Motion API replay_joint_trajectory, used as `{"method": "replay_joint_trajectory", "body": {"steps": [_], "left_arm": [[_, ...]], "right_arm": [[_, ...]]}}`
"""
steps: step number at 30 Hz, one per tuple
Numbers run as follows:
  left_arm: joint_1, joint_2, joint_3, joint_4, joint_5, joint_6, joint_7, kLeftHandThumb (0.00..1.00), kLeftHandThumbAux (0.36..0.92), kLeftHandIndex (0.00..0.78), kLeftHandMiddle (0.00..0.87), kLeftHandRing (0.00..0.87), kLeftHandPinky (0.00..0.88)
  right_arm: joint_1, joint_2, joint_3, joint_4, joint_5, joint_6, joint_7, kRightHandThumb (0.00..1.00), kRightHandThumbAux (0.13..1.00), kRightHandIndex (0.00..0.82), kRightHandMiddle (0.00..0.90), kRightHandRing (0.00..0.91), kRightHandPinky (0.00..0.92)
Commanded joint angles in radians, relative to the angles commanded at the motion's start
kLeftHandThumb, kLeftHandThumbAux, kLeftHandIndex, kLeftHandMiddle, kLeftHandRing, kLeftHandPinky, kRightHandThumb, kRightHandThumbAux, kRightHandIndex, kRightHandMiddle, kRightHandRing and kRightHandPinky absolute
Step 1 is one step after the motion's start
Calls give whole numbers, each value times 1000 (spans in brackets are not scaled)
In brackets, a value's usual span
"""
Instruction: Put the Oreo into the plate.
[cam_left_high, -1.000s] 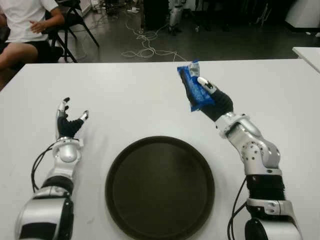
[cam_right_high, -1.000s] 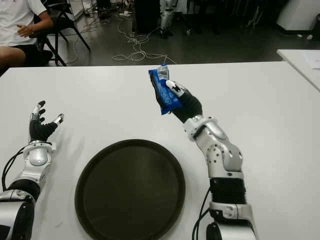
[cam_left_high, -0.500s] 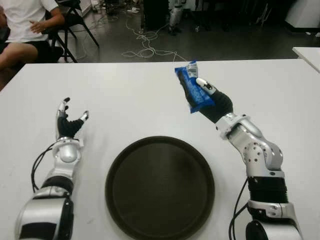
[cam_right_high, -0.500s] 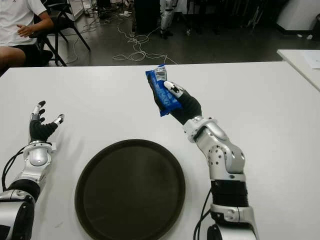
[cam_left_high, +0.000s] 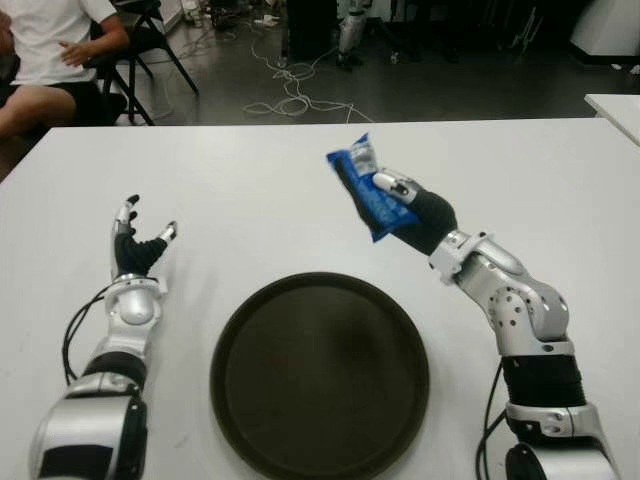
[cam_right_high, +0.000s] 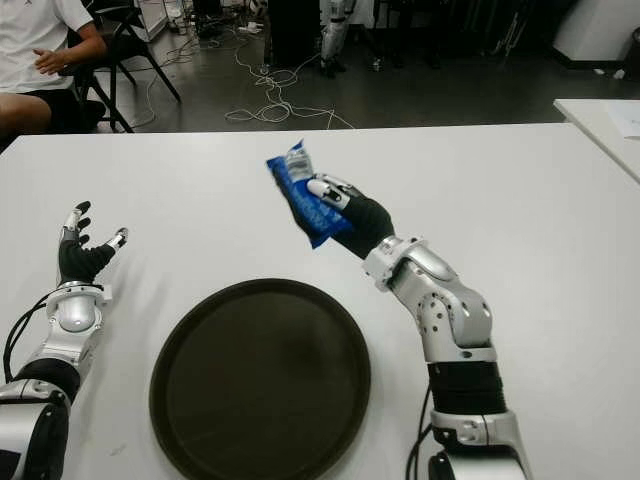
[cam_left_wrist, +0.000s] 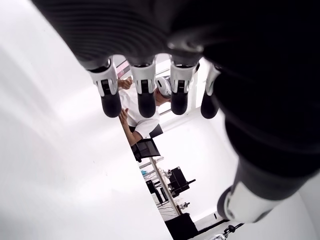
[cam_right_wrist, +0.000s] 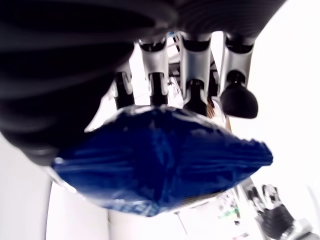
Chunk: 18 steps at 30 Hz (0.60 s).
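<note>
My right hand (cam_left_high: 400, 205) is shut on a blue Oreo packet (cam_left_high: 368, 195), holding it in the air above the white table (cam_left_high: 250, 190), just beyond the far right rim of the plate. In the right wrist view the blue packet (cam_right_wrist: 160, 160) fills the grip under the curled fingers (cam_right_wrist: 192, 85). The plate (cam_left_high: 320, 375) is a round dark tray lying near the table's front edge, with nothing on it. My left hand (cam_left_high: 135, 240) shows to the left of the plate, fingers spread and holding nothing.
A seated person (cam_left_high: 50, 50) in a white shirt is beyond the table's far left corner, beside a chair. Cables (cam_left_high: 290, 95) lie on the dark floor behind the table. Another white table's corner (cam_left_high: 615, 110) shows at the far right.
My right hand has carried the Oreo packet leftward and slightly down, closer to the plate's far rim. The left hand has not moved.
</note>
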Motion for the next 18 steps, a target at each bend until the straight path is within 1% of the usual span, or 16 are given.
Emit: {"method": "replay_joint_trajectory", "body": {"steps": [3,10,13,18], "left_arm": [[-1,1,-2,0,2,5,3,0,752,58,77,49,17],[-1,2,-3,1,4,8,5,0,740,59,81,51,26],[-1,1,-2,1,2,8,4,0,750,59,81,53,29],[-1,0,-1,0,2,10,5,0,761,57,82,56,33]], "right_arm": [[2,-6,15,-3,-21,-5,1,711,717,440,818,818,814],[2,-19,39,-8,-54,-12,10,711,717,440,815,815,810],[7,-26,56,-16,-77,-22,16,710,716,440,813,814,810],[12,-29,67,-30,-82,-13,19,710,716,440,810,812,810]]}}
